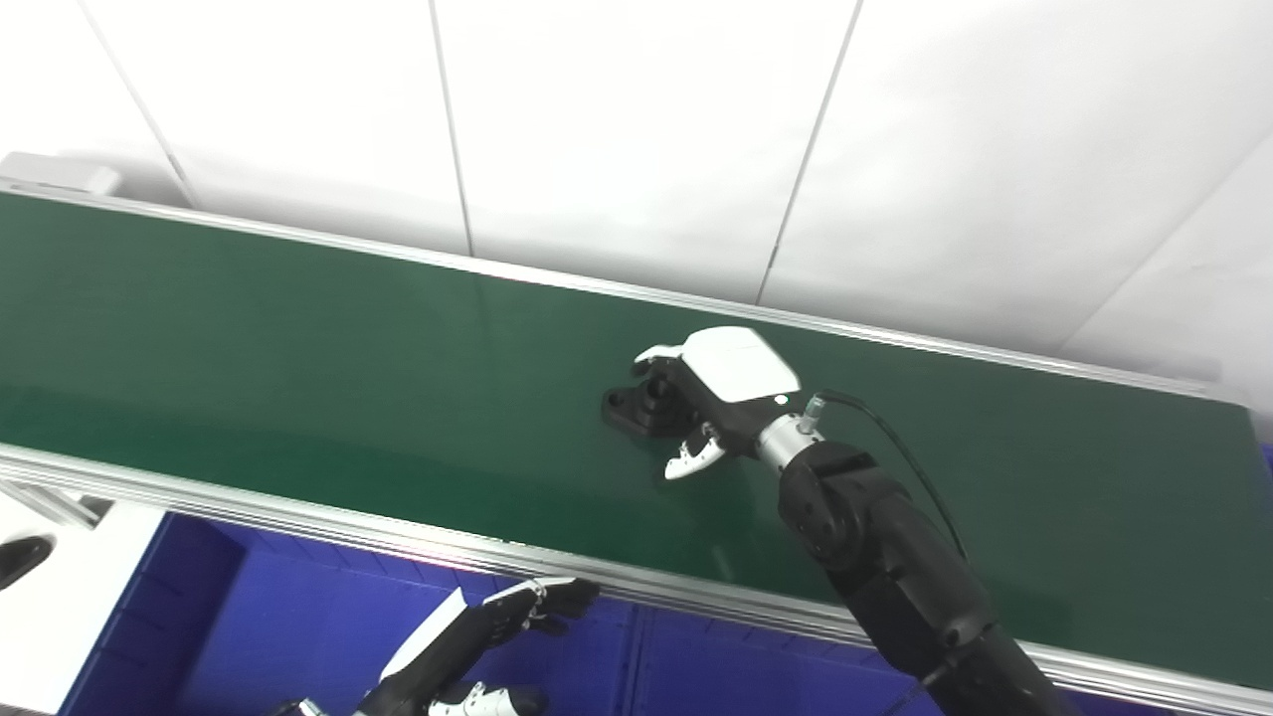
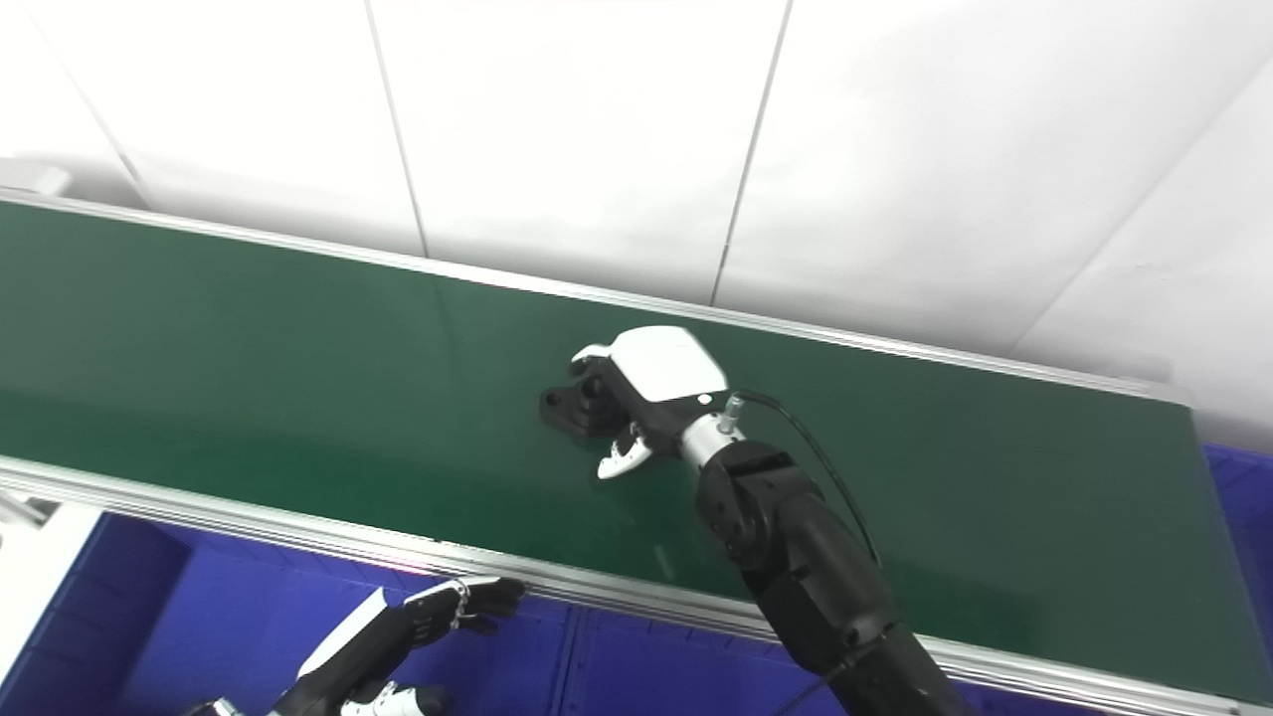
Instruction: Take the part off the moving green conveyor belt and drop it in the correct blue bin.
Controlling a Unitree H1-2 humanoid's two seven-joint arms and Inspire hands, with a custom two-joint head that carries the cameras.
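Nearest the camera, the left hand (image 1: pixel 477 636) waits over the blue bin (image 1: pixel 298 617), fingers (image 1: pixel 557 597) apart and holding nothing. Farther right, on the green conveyor belt (image 1: pixel 298 378), the black part (image 1: pixel 636 408) lies under the right hand (image 1: pixel 711 398), just left of its palm. Those fingers (image 1: pixel 696 457) curl around it; whether they grip cannot be told. The part's long axis seemingly runs along the belt.

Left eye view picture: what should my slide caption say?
Right hand closing around a black part on the green belt.
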